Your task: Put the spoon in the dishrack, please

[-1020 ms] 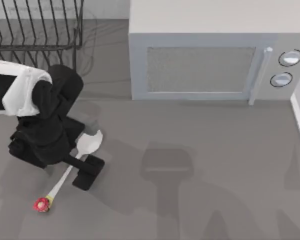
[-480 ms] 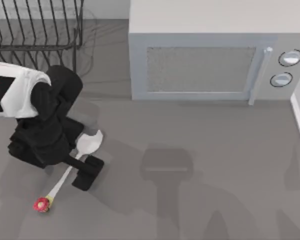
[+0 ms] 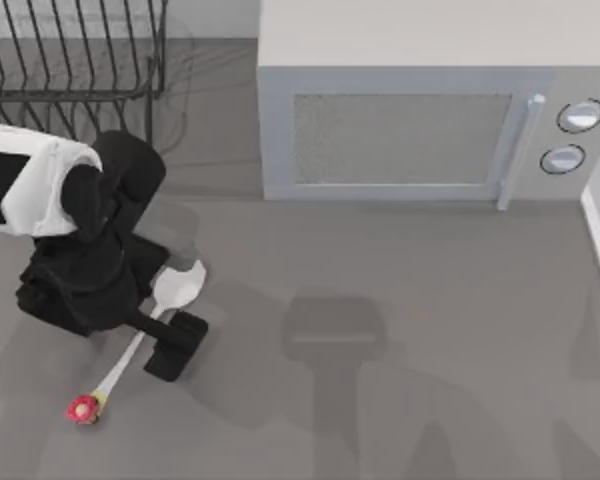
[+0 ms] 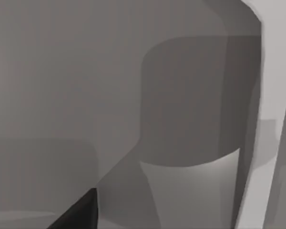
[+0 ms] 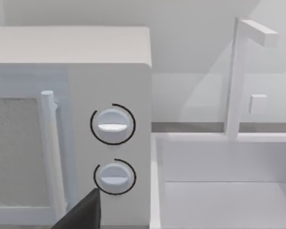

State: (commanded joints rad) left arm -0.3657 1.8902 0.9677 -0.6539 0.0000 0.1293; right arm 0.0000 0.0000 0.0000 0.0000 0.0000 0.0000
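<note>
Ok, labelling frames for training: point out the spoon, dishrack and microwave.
spoon (image 3: 178, 284), top view, on its white bowl.
dishrack (image 3: 75, 55), top view, on its wire tines.
microwave (image 3: 400, 138), top view, on its door window.

The left arm is seen from above at the left side of the table, entering from the left edge. Its upper section is white with a dark panel bearing a red mark, and it ends in a bulky black wrist angled down toward the tabletop. The left gripper (image 3: 152, 322) is held low at the surface, its black fingers pointed toward the near side; one finger (image 3: 176, 345) is seen as a dark block and the other is seen at the wrist's left side. A dark finger tip (image 4: 78, 214) is shown in the left wrist view. A dark finger tip (image 5: 81, 212) of the right gripper is shown in the right wrist view.
</note>
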